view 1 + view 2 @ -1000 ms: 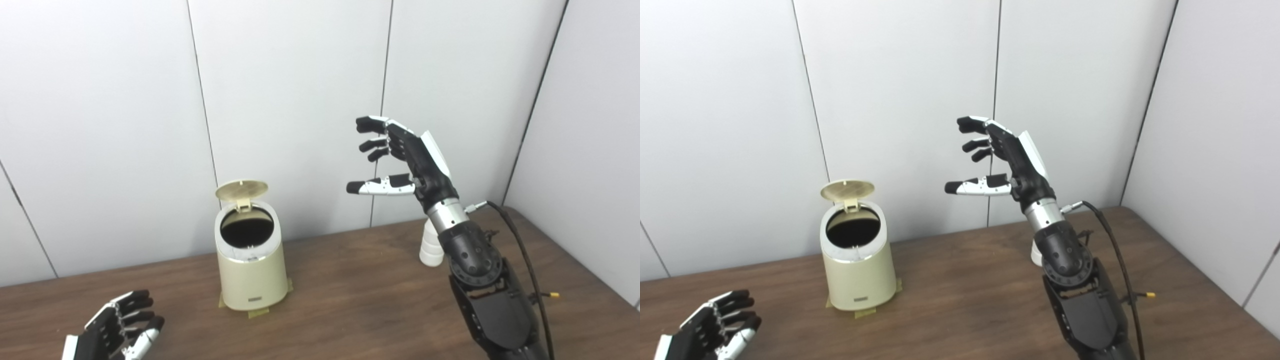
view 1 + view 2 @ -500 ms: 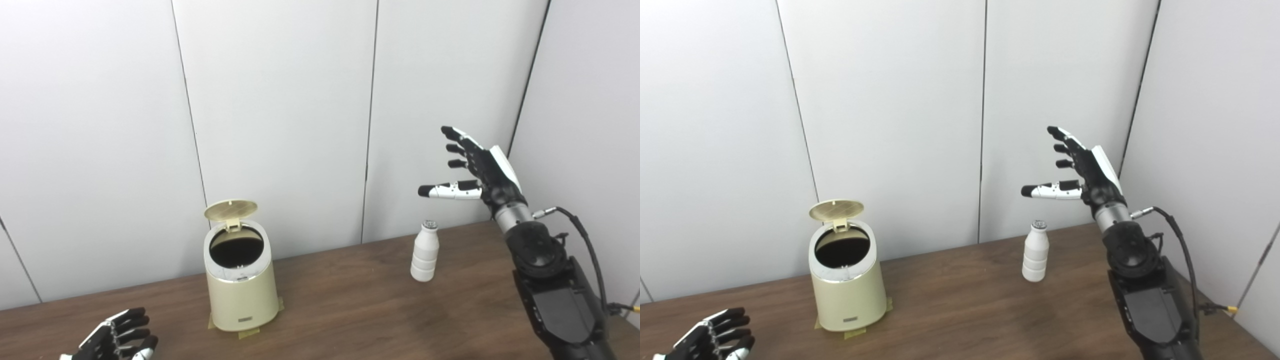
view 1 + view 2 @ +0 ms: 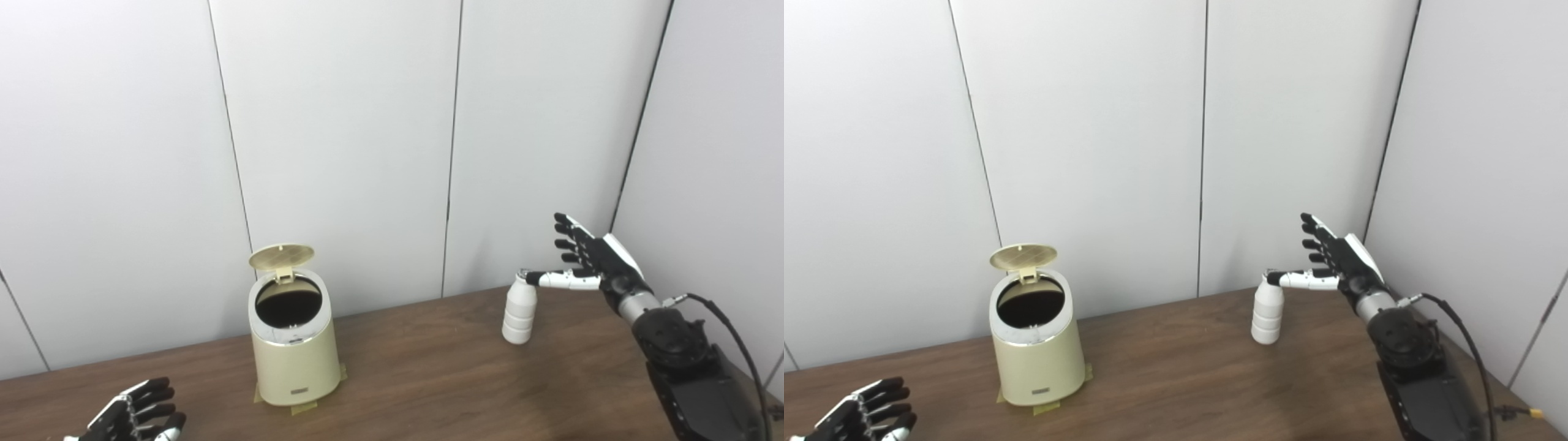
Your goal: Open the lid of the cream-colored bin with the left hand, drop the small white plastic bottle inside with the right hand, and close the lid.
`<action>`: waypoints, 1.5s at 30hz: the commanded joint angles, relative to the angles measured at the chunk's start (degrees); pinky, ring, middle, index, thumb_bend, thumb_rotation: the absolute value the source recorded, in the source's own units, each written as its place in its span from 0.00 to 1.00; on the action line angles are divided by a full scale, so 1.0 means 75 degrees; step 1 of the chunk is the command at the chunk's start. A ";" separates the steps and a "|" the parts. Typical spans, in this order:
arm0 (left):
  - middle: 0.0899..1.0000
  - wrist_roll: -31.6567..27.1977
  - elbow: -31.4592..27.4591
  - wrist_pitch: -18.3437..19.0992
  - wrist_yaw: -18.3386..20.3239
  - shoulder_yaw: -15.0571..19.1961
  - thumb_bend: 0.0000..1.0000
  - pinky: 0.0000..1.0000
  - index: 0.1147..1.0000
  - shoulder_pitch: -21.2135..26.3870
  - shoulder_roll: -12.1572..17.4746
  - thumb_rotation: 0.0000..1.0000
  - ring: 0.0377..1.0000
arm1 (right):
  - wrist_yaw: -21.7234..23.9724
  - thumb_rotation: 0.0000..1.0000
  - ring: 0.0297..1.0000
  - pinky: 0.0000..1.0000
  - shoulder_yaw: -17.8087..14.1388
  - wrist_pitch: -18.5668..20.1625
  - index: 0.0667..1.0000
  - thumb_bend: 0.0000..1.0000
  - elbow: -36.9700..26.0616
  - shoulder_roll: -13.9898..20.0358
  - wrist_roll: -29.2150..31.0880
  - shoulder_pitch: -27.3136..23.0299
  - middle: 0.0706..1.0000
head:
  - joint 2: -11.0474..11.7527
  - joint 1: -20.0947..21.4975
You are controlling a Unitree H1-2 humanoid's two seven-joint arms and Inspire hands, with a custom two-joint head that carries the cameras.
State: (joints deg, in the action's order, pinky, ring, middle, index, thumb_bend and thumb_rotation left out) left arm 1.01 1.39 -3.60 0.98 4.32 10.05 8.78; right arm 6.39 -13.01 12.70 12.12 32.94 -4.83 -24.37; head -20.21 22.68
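Note:
The cream-colored bin [image 3: 297, 352] stands left of the table's middle, taped down, its round lid [image 3: 282, 257] tipped up at the back and the dark inside showing. The small white plastic bottle [image 3: 519, 311] stands upright toward the right rear of the table. My right hand [image 3: 591, 263] is open just right of the bottle, thumb tip at the cap, fingers spread above and behind it. My left hand [image 3: 131, 416] lies open and low at the bottom left corner, well clear of the bin.
Brown wooden table [image 3: 429, 380] backed by grey wall panels [image 3: 343, 141]; a side wall closes in on the right. A black cable [image 3: 735, 337] loops off my right forearm. Strips of tape [image 3: 303, 407] hold the bin's base.
My right hand has swung right and come down from high above the table to the bottle's cap. The left hand has stayed in place. The view shifted early on.

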 commanded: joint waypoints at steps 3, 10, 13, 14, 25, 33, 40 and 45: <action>0.69 -0.0049 -0.0442 0.0040 0.0026 0.0012 0.50 0.56 0.70 0.0241 0.0043 0.08 0.66 | -0.0014 0.22 0.93 0.86 -0.0134 -0.0215 0.98 0.84 -0.0116 0.0032 0.0326 -0.0079 0.97 | -0.0021 -0.0003; 0.68 -0.0140 -0.0585 0.0131 0.0078 0.0023 0.50 0.53 0.69 0.0230 0.0034 0.03 0.65 | -0.0167 0.12 0.93 0.85 -0.0109 -0.0445 0.99 0.76 0.0285 -0.0220 0.0484 0.0015 0.99 | -0.0086 -0.0015; 0.68 -0.0156 -0.0681 0.0260 0.0069 0.0041 0.50 0.53 0.68 0.0223 0.0011 0.03 0.64 | -0.0234 0.08 0.93 0.87 -0.0055 -0.0484 0.98 0.74 0.0450 -0.0325 0.0422 0.0040 0.98 | -0.0103 -0.0023; 0.68 -0.0098 -0.0698 0.0275 0.0051 0.0033 0.49 0.53 0.69 0.0223 0.0019 0.01 0.64 | -0.0234 0.08 0.93 0.88 -0.0067 -0.0495 0.98 0.73 0.0513 -0.0370 0.0460 0.0041 0.98 | -0.0108 -0.0024; 0.67 -0.0040 -0.0844 0.0381 0.0105 0.0013 0.49 0.52 0.67 0.0217 0.0014 0.00 0.63 | -0.0360 0.08 0.88 0.84 0.0073 -0.1167 0.92 0.77 0.1499 -0.0500 0.0399 -0.0181 0.93 | -0.0168 -0.0051; 0.67 -0.0020 -0.0929 0.0488 0.0115 0.0020 0.49 0.52 0.67 0.0218 0.0000 0.00 0.63 | -0.0601 0.03 0.77 0.73 0.0029 -0.1181 0.84 0.79 0.1710 -0.0695 0.0509 -0.0346 0.82 | -0.0211 -0.0054; 0.67 -0.0048 -0.0912 0.0428 0.0160 0.0014 0.48 0.51 0.67 0.0212 0.0008 0.00 0.63 | -0.0861 0.03 0.73 0.65 0.0044 -0.1336 0.79 0.80 0.2101 -0.0826 0.0479 -0.0535 0.77 | -0.0227 -0.0083; 0.67 0.0034 -0.0964 0.0431 0.0143 -0.0009 0.48 0.51 0.66 0.0199 0.0003 0.00 0.63 | -0.1072 0.05 0.73 0.61 0.0288 -0.1489 0.79 0.80 0.2286 -0.0795 0.0156 -0.0607 0.77 | -0.0262 -0.0113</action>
State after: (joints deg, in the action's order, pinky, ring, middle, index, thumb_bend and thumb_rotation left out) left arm 1.11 -4.07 1.02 2.32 4.30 9.84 8.54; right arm -0.63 -10.79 4.08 30.17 25.75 -3.27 -25.81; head -22.24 21.80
